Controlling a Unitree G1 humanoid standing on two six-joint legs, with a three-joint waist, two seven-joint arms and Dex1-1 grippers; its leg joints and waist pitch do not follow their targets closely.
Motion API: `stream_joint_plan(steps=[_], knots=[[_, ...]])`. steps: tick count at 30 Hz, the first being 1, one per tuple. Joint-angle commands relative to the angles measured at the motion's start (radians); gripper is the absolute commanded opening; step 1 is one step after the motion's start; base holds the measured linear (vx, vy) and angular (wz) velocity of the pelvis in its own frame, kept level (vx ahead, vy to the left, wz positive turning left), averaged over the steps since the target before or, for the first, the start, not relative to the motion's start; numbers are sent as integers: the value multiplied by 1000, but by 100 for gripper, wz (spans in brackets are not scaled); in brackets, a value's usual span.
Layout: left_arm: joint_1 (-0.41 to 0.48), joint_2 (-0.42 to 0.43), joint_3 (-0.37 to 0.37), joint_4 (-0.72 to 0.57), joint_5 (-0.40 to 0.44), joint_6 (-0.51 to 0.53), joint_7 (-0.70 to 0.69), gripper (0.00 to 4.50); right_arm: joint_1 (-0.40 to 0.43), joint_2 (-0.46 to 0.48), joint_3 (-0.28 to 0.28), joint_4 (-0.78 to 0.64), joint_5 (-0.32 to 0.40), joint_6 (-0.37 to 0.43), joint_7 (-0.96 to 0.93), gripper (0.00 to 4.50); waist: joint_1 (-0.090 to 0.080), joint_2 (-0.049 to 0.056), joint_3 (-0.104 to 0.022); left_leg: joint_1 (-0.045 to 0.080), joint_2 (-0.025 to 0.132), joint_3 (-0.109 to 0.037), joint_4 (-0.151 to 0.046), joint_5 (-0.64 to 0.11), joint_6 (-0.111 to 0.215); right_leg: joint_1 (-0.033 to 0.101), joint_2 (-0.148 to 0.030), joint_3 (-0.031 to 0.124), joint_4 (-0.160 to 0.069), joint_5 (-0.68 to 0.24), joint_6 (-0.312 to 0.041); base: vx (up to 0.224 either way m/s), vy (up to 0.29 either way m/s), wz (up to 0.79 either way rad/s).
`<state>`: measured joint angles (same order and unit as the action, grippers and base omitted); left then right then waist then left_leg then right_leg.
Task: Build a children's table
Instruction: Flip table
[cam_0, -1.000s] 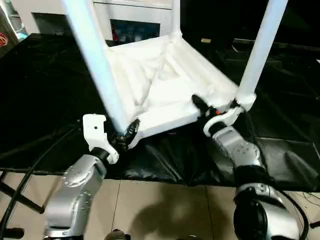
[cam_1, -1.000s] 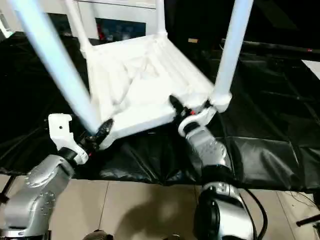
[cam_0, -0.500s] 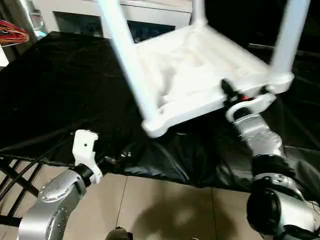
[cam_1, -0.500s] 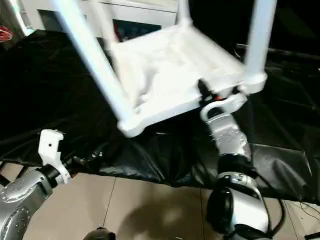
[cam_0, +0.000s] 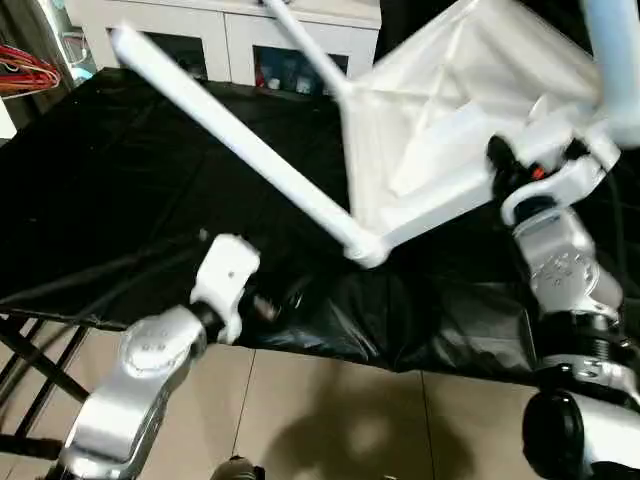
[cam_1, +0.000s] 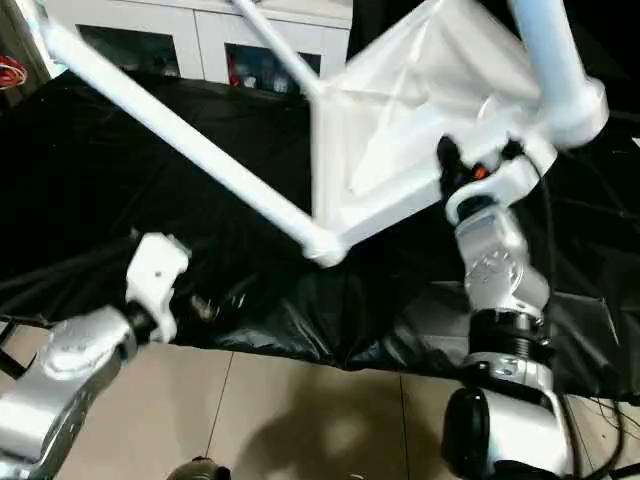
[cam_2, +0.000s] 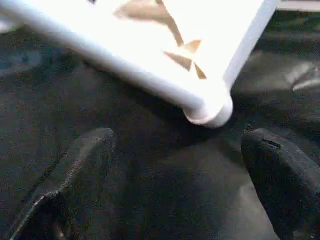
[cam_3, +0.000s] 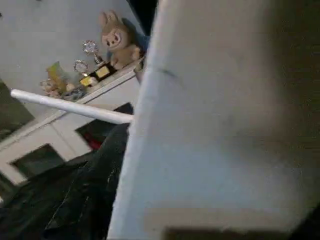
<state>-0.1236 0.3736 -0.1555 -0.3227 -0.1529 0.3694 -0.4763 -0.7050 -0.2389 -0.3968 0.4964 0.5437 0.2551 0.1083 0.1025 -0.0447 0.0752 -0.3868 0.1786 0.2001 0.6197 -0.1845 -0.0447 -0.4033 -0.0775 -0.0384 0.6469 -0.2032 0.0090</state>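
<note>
The children's table (cam_0: 450, 130) hangs tilted above the black-covered surface, its ribbed underside turned toward me. One long white leg (cam_0: 240, 140) slants up to the left from the lowest corner socket (cam_0: 365, 248); a second leg (cam_0: 310, 55) points back and a third (cam_0: 615, 50) rises at the right. My right gripper (cam_0: 515, 170) is shut on the tabletop's near rim. My left gripper (cam_0: 275, 305) is open, low and left of that corner, touching nothing. In the left wrist view its fingers (cam_2: 75, 170) stand wide apart with the corner socket (cam_2: 210, 107) ahead of them.
A crinkled black sheet (cam_0: 120, 200) covers the work surface, whose front edge drops to a tiled floor (cam_0: 330, 420). A white glass-door cabinet (cam_0: 230, 40) stands behind. Red cables (cam_0: 30, 70) hang at far left. Toys (cam_3: 117, 42) sit on the cabinet top.
My left gripper has let go of the table's corner and now sits open below it. The right gripper has tipped the table up steeply to the right. The camera has also shifted.
</note>
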Motion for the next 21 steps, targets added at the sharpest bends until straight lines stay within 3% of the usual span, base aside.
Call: stream_joint_plan(steps=[1, 5, 6, 8, 9, 10, 14, 15, 16, 21], knots=[[-17, 7, -31, -50, -1, -18, -35, 450, 15, -42, 43, -17, -119, 3, -60, 209, -8, 3, -80, 25, 41, -19, -76, -167, -49, 33, -50, 38, -79, -164, -134, 0, 0, 0], [-50, 24, -53, -94, 2, -9, -59, 450, 14, -62, 90, -38, -172, 28, -79, 209, -9, 1, -77, 25, 40, -19, -76, -178, -48, 31, -49, 38, -82, -196, -126, 0, 0, 0], [-92, 24, -47, -96, 13, -7, -52, 450, 7, -65, 108, -54, -179, 44, -77, 209, -11, -3, -78, 24, 40, -18, -75, -184, -47, 32, -49, 39, -83, -205, -122, 0, 0, 0], [-127, 25, -40, -91, 23, -8, -46, 450, 1, -67, 120, -64, -184, 53, -74, 209, -10, 2, -78, 27, 39, -19, -76, -193, -51, 29, -48, 39, -84, -222, -115, 0, 0, 0], [-163, 26, -34, -76, 40, -18, -36, 450, -6, -73, 130, -66, -194, 56, -70, 209, -12, 1, -79, 25, 39, -20, -77, -200, -55, 31, -48, 38, -85, -231, -112, 0, 0, 0], [-216, 26, -25, -52, 63, -36, -26, 450, -18, -84, 147, -71, -211, 63, -75, 209, -11, -11, -80, 24, 38, -20, -75, -195, -51, 32, -49, 38, -84, -239, -104, 0, 0, 0], [-290, 27, -24, -19, 78, -59, -33, 450, -39, -103, 171, -78, -243, 126, -118, 209, -13, -18, -80, 20, 38, -20, -75, -167, -53, 34, -50, 37, -83, -224, -102, 0, 0, 0], [-305, 29, -28, -12, 85, -68, -36, 450, -44, -106, 175, -79, -249, 145, -132, 209, -13, -13, -82, 23, 38, -19, -74, -165, -54, 31, -50, 38, -82, -214, -100, 0, 0, 0], [-332, 32, -39, 8, 100, -81, -37, 450, -51, -108, 182, -81, -256, 157, -137, 209, -15, -18, -83, 21, 37, -19, -74, -168, -56, 31, -48, 37, -83, -213, -97, 0, 0, 0], [-484, 35, -79, 148, 190, -182, -30, 450, -73, -134, 253, -109, -330, 227, -164, 209, -10, -18, -85, 30, 38, -20, -75, -185, -81, 25, -47, 37, -82, -195, -94, 0, 0, 0]])
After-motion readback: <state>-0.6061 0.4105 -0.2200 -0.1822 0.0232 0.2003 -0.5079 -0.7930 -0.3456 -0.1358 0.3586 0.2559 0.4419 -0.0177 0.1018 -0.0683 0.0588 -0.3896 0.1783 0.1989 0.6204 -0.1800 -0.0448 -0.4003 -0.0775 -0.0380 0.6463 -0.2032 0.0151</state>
